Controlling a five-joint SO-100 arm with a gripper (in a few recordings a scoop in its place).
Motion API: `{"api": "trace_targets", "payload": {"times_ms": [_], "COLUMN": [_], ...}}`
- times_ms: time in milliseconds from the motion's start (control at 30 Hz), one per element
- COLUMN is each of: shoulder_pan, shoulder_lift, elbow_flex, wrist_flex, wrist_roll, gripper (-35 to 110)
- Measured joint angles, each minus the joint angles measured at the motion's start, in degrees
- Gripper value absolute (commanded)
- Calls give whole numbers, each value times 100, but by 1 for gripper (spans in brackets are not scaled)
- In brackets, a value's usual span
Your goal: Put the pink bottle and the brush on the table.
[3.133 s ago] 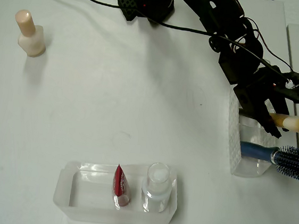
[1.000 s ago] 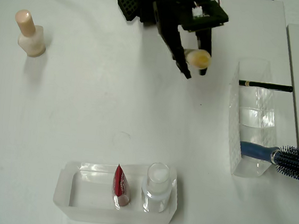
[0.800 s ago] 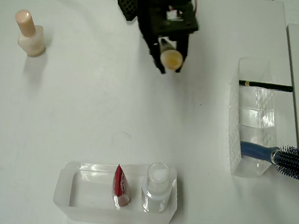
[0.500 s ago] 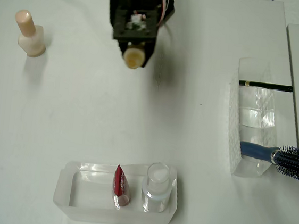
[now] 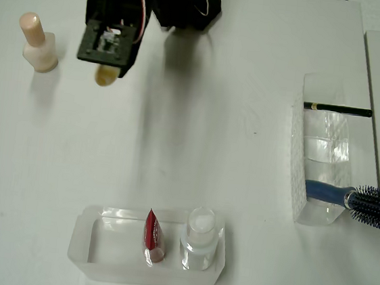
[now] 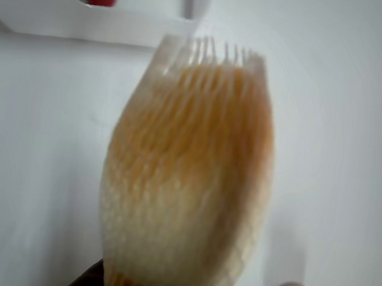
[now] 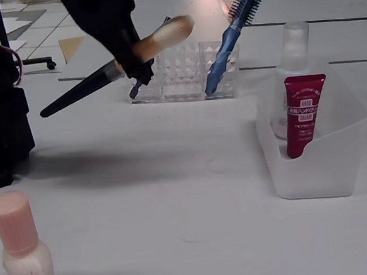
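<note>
Swung left across the table [image 5: 196,150] from the clear organiser [image 5: 320,163]; gripper [image 5: 105,55] clamped on brush [image 7: 112,67], now aloft beside pink bottle [image 5: 38,43]; set-down pending.

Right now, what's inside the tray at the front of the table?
The tray holds a red tube and a clear bottle, both upright. Its frosted wall hides the bottle's base in the fixed view.
</note>
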Motion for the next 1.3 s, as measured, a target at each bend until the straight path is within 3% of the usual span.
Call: {"api": "trace_targets", "payload": {"times_ms": [200,933,1300], "shoulder_pan": [712,1986,2294], "shoulder_lift": [229,237,237], "elbow_flex": [791,3331,4245], "wrist_flex": [-272,-2962,-3577], "wrist_roll": [-492,-2435,-2593], "gripper": [0,0,0]}}
